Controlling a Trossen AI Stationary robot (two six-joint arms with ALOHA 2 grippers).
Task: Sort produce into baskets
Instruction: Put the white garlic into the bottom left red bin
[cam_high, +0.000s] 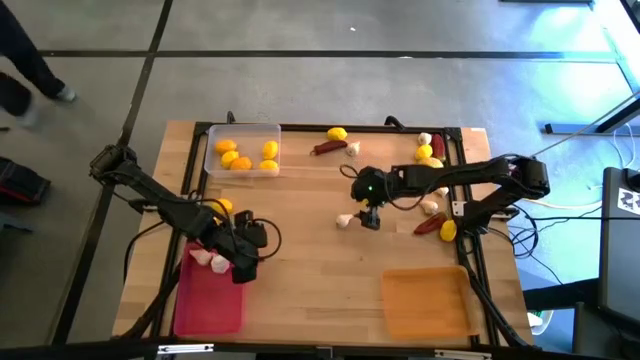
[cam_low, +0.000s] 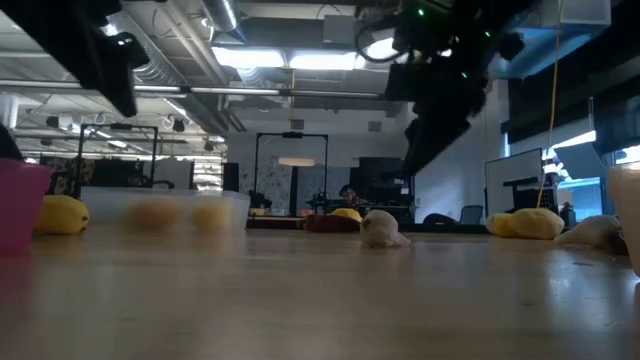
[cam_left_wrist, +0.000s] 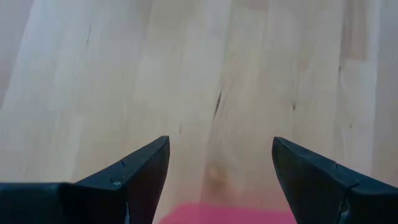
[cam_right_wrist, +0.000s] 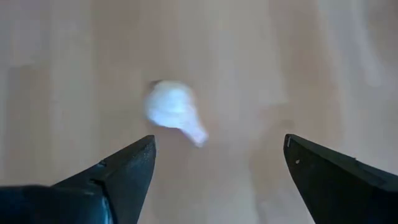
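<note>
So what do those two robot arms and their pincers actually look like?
Both arms are dark, jointed and slim, with black cables trailing beside them. The right arm shows a small green light near its wrist. Each pincer, left pincer and right pincer, ends in two black, wedge-shaped pointed fingers.

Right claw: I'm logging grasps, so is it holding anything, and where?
Nothing. The right claw is open above a garlic bulb lying on the table, not touching it.

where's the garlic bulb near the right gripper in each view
High view: garlic bulb at table centre, just left of the open right gripper.
Low view: pale bulb on the table, right of middle, below the dark arm.
Left wrist view: not in it.
Right wrist view: bulb ahead of the fingers, nearer one.
Shared landmark: the right gripper.
</note>
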